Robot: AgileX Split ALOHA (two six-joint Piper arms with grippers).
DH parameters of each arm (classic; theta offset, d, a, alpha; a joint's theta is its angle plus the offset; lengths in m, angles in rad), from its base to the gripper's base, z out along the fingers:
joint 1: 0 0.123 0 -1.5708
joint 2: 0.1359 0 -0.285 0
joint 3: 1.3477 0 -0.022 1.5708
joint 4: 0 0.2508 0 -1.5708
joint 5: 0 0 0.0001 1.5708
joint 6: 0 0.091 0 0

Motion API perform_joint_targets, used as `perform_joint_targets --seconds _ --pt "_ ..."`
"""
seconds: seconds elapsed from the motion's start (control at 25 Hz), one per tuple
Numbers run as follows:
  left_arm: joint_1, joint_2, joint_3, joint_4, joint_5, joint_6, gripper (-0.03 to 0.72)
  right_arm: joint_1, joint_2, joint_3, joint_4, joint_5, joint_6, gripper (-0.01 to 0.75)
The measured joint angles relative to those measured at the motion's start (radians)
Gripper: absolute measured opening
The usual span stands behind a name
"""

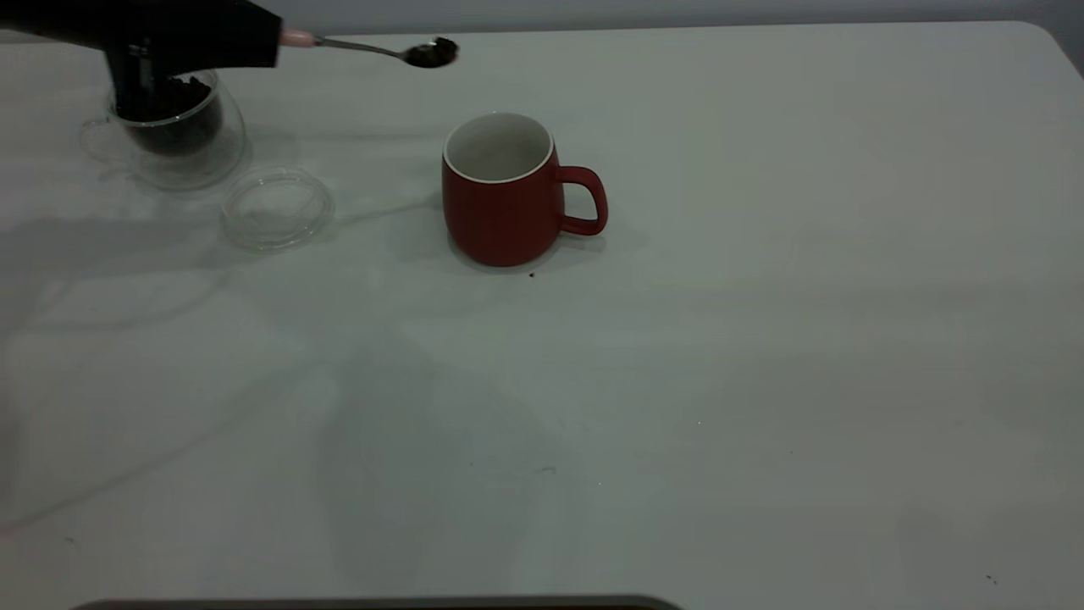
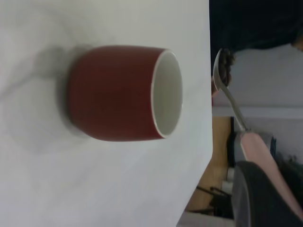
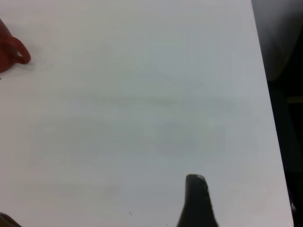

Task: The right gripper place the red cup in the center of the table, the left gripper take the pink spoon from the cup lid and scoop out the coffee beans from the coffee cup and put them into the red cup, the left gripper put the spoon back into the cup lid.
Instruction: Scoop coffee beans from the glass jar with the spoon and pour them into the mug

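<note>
The red cup [image 1: 508,191] stands upright near the middle of the table [image 1: 762,339], handle to the right, white inside looking empty; it also shows in the left wrist view [image 2: 118,92]. My left gripper [image 1: 269,38] at the far left is shut on the pale handle of the pink spoon [image 1: 373,48], held level in the air. Coffee beans [image 1: 432,52] lie in its bowl, back left of and above the red cup. The coffee cup [image 1: 174,127] with beans sits below the gripper. The cup lid [image 1: 278,207] lies empty beside it. My right gripper [image 3: 98,196] is open over bare table.
A small dark crumb [image 1: 532,274] lies on the table just in front of the red cup. The red cup's handle [image 3: 16,52] shows at the edge of the right wrist view. The table's far edge runs just behind the spoon.
</note>
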Motion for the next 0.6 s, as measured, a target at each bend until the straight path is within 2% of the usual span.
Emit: perform_joint_targets --seconds 0.6 --pt "-0.094 0.011 0.000 0.023 -0.007 0.001 0.114 0.000 0.000 0.000 0.000 0.000 0.000 0.591"
